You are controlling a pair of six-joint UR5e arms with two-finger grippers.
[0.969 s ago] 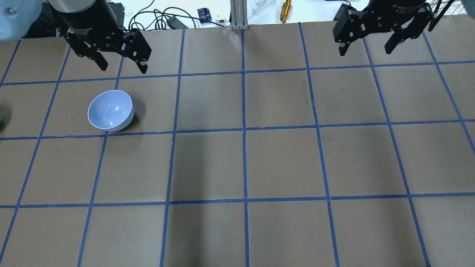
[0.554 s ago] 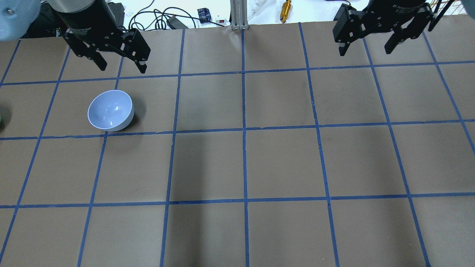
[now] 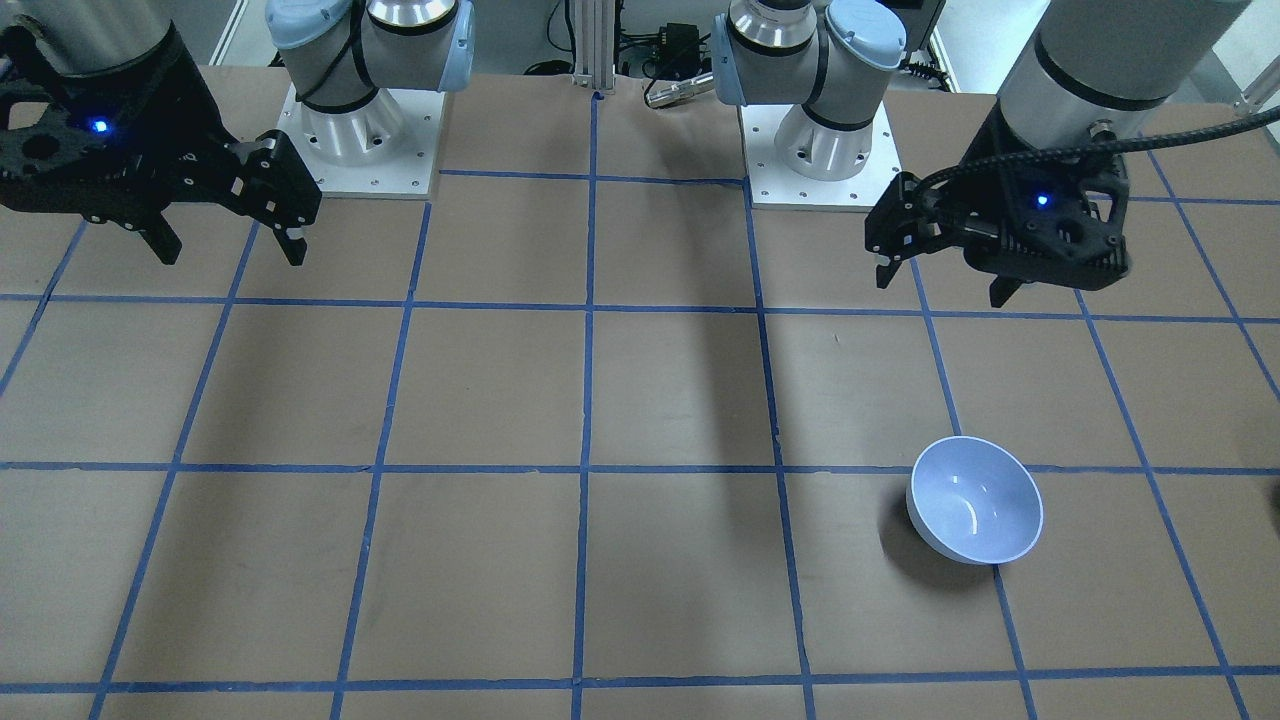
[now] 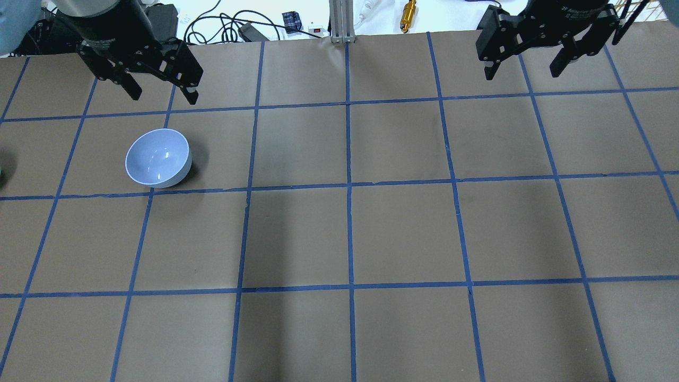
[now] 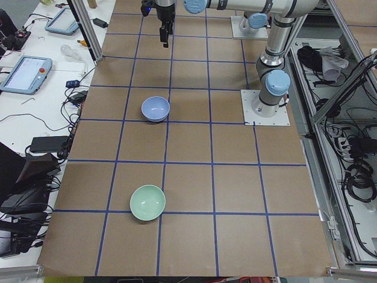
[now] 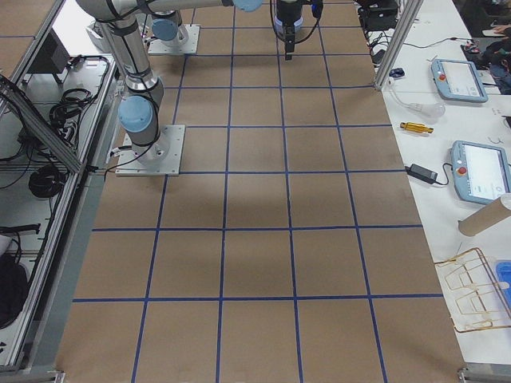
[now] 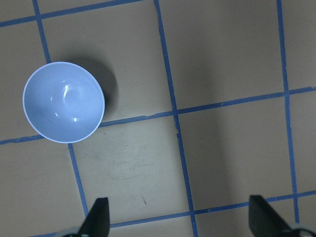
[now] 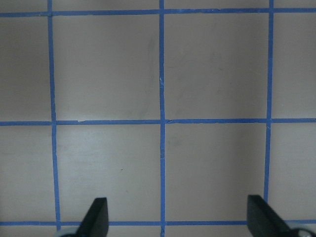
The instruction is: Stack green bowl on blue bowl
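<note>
The blue bowl [image 4: 158, 158] stands upright and empty on the brown gridded table, also seen in the front view [image 3: 975, 512] and the left wrist view [image 7: 63, 101]. The green bowl [image 5: 147, 202] shows only in the exterior left view, upright, about two squares nearer the table's left end than the blue bowl [image 5: 155, 108]. My left gripper [image 4: 163, 97] hangs open and empty above the table, beside the blue bowl and apart from it [image 3: 940, 290]. My right gripper [image 4: 521, 75] is open and empty over the other half [image 3: 232, 256].
The robot's two base plates [image 3: 360, 150] [image 3: 820, 150] sit at the table's robot side. Cables and a brass part [image 4: 408, 13] lie beyond the table edge. A side bench with tablets [image 5: 26, 71] runs along the far side.
My left gripper has shifted a little to the left in the overhead view, still open. The right gripper and the blue bowl have not moved.
</note>
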